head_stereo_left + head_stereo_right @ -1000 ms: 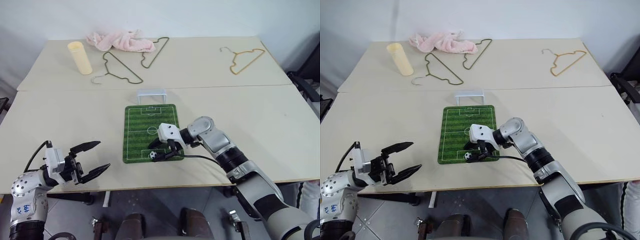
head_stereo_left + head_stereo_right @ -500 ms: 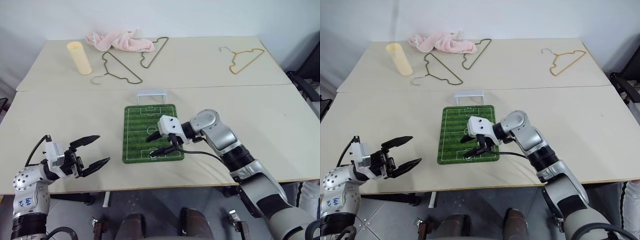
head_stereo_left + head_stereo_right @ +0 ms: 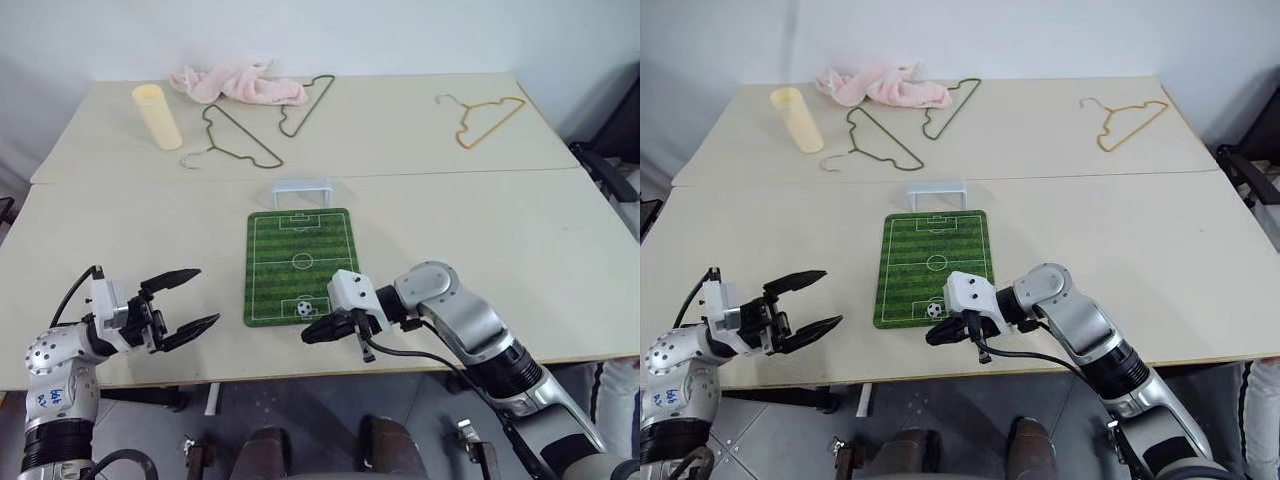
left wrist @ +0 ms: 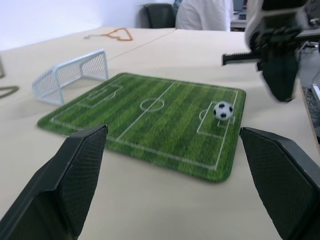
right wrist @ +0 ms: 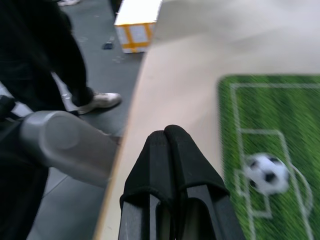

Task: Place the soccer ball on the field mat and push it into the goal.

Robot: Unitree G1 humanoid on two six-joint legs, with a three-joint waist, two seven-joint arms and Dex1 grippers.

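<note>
The tiny black-and-white soccer ball [image 3: 302, 309] rests free on the green field mat [image 3: 300, 250], in the penalty box at the mat's near end. At the mat's far end stands the small white goal [image 3: 302, 191]. My right gripper [image 3: 309, 334] is shut with nothing in it, hovering just in front of the mat's near edge, its tips pointing left, a short way from the ball [image 5: 267, 173]. Near the table's front left edge my left gripper [image 3: 194, 297] hangs open and empty, facing the mat [image 4: 150, 117] and ball [image 4: 223, 110].
On the far table lie two dark wire hangers [image 3: 240, 140], an orange hanger [image 3: 488, 115], a pink cloth [image 3: 238, 81] and a pale yellow cylinder [image 3: 157, 116]. The table's front edge [image 3: 300, 372] runs just below my right gripper. A person sits in the background of the left wrist view.
My right gripper has drawn back off the mat toward the table's front edge and shut. The ball stays on the mat. My left gripper has kept its place.
</note>
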